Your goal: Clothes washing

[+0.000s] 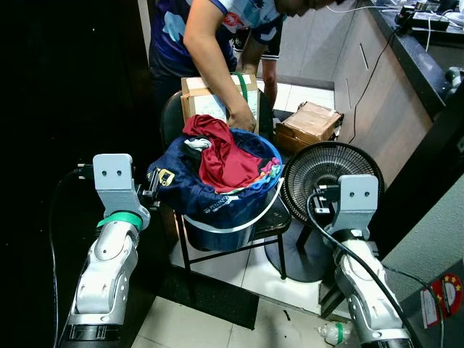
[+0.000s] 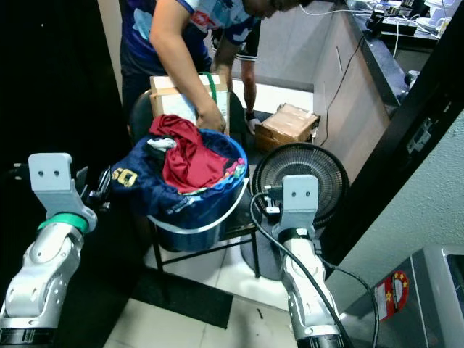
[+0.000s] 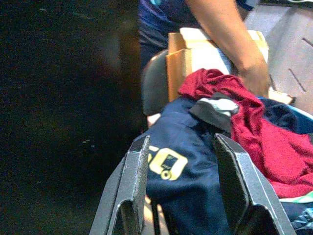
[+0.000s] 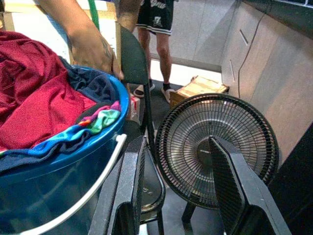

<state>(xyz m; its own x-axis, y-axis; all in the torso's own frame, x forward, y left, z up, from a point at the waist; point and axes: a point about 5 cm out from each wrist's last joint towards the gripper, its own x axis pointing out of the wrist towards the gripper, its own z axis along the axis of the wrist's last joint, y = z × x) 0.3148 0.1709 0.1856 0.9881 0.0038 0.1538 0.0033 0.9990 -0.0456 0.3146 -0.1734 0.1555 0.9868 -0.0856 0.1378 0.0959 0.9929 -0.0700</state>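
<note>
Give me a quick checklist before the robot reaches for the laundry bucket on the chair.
1. Left gripper open: ok, fingers apart, the navy shirt between them in the wrist view.
2. Right gripper open: ok, fingers apart, aimed past the bucket toward the fan.
3. Blue bucket seated on the chair: ok, upright, white handle hanging down its front.
4. Path free of people: not ok, a person's hand rests at the bucket's far rim.
5. Load contained: not ok, the navy shirt drapes over the rim on the robot's left; the red garment is heaped on top.
6. Grip on anything: not ok, neither gripper holds anything yet.
</note>
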